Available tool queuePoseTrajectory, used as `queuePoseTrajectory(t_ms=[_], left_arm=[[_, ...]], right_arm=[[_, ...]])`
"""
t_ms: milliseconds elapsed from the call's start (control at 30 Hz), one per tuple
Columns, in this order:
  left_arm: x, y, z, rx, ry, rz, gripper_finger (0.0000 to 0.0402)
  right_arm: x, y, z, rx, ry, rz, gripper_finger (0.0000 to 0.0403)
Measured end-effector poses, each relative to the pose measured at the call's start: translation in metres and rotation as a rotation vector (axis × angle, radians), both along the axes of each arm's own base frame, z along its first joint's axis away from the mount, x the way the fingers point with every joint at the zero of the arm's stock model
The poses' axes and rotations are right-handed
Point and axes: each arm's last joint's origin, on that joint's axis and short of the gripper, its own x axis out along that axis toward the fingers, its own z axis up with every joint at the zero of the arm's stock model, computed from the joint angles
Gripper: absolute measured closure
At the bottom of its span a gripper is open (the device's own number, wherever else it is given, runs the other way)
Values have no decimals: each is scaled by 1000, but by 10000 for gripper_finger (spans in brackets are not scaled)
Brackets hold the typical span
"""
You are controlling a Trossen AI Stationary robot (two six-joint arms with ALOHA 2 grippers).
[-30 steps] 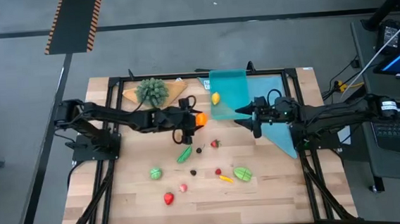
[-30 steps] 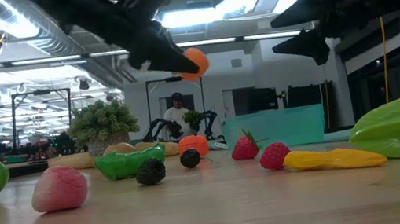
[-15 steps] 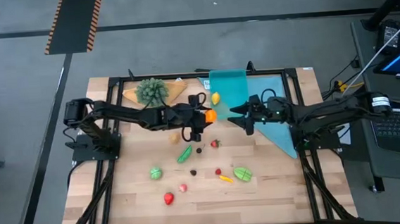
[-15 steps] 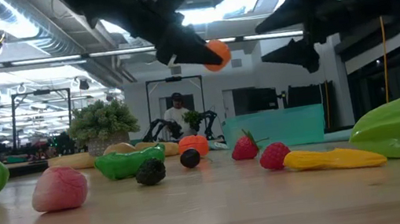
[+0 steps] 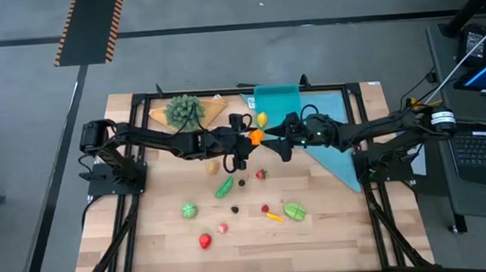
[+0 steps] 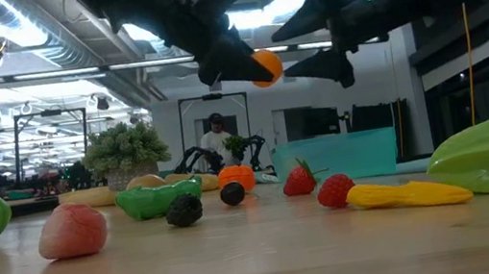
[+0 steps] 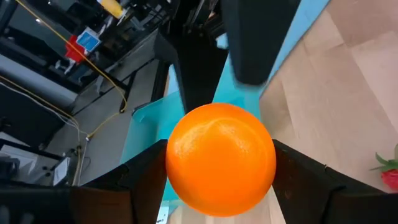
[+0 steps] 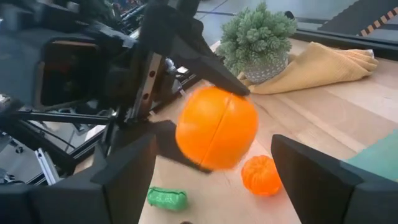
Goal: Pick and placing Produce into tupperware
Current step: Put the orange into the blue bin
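Pale wooden planks make up the table [image 5: 318, 234], which sits inside a dark frame on a grey floor, with a bright workshop visible behind it in the low view.

Above the middle of the far half, the left gripper [image 5: 245, 141] is clamped on an orange ball [image 5: 256, 137], held well clear of the wood; its dark fingers [image 7: 146, 180] press both sides of the fruit. The right gripper [image 5: 276, 142] faces it from the right, spread wide, its two fingers [image 8: 124, 177] apart on either side of the ball without touching it.

Just beyond the ball, at the far edge, lies the teal tupperware [image 5: 280, 116], which holds a yellow piece [image 5: 261, 118]; a light-blue cloth [image 5: 339, 159] runs from it toward the right.

More produce is scattered on the near half: a long green pod [image 5: 223, 187], a dark berry [image 5: 241, 183], a strawberry [image 5: 261, 174], a round green piece [image 5: 189, 210], a red piece [image 5: 205, 240], a pink piece [image 5: 222, 228], a yellow-orange carrot shape [image 5: 273, 216] and a split green fruit [image 5: 295, 211]. A small tangerine [image 8: 261, 175] rests on the wood below the held ball.

At the far left stands a bushy green plant [image 5: 185, 111] on a tan cloth [image 5: 215, 109].
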Motion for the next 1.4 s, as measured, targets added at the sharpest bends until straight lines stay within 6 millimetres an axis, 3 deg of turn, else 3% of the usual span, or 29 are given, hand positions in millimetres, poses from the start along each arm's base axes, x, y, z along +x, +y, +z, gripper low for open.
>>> queuePoseTrajectory(t_ms=[200,467,800,1167,1400], left_arm=[[1,0,1,6,-13,3,161],[1,-2,2,11,-13,1,161],[0,-1,2,32,-5,10,161],[0,-1,2,35,-3,11,161],[0,-1,2,35,-3,10,161]], right_arm=[[16,-3,-6,3,33,0,84],[29,-5,4,-49,13,10,84],[30,-5,3,25,17,-5,89],[29,-5,2,35,31,-9,165],[29,-5,2,35,31,-8,156]])
